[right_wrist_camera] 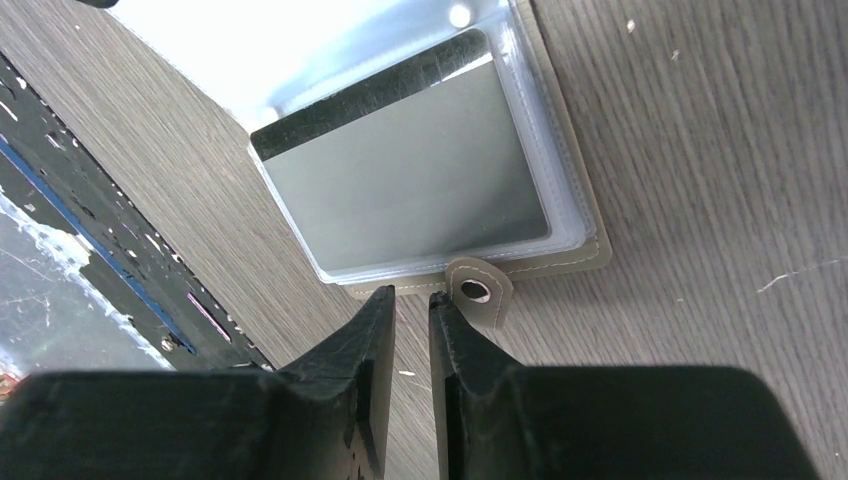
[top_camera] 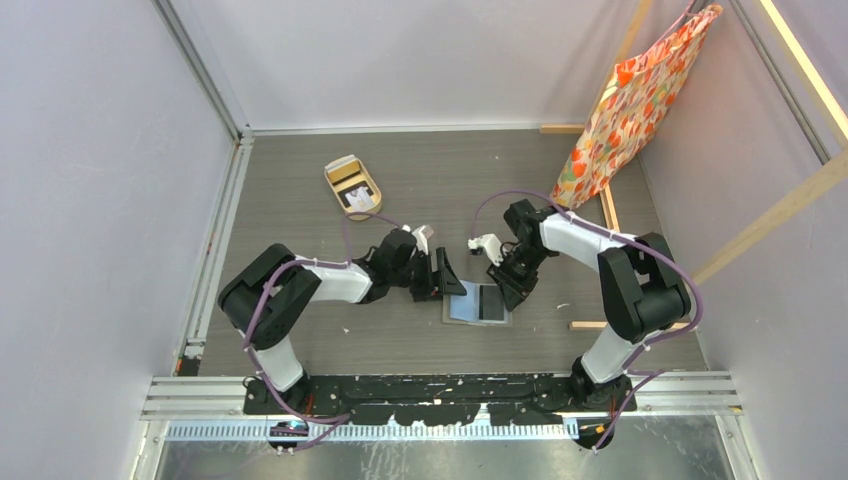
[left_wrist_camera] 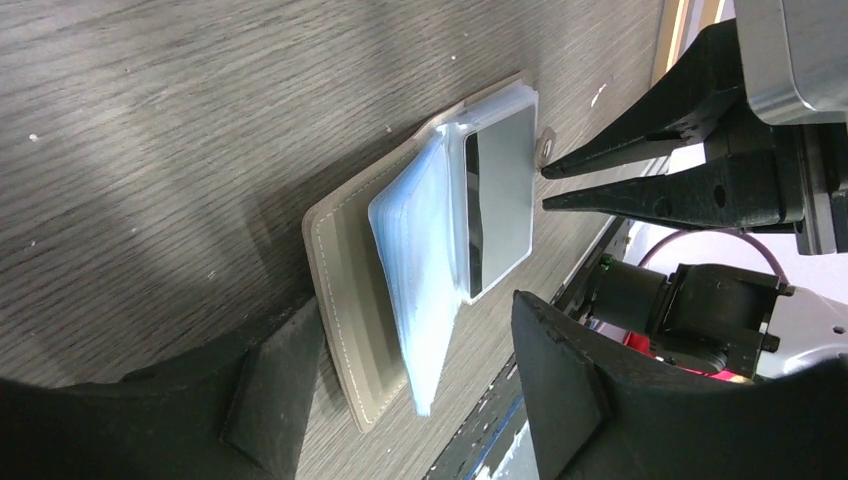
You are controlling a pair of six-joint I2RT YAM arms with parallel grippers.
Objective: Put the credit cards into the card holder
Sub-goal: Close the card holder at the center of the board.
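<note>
We find the card holder (left_wrist_camera: 345, 270) lying open; left gripper (left_wrist_camera: 415, 390) wide open, right gripper (right_wrist_camera: 412, 310) narrowly parted, gripping nothing.

The overhead view is bright and even, lit softly from above. A light strip (top_camera: 800, 50) glows at the upper right of the frame, and the arms throw only faint, soft-edged shadows on the bench (top_camera: 330, 335).

In the left wrist view a broad pale sheen crosses the bench grain at the upper left. Shadow pools at the lower left around the left end effector (left_wrist_camera: 410, 305), whose near fingers (left_wrist_camera: 270, 400) are black and soft. The card holder (left_wrist_camera: 345, 290) is sharp.

In the right wrist view the sleeves (right_wrist_camera: 300, 50) blow out to blue-white at the top, with one small glare spot. The credit card (right_wrist_camera: 420, 170) has a dull grey sheen. The right end effector (right_wrist_camera: 412, 298) is dark and without detail.
</note>
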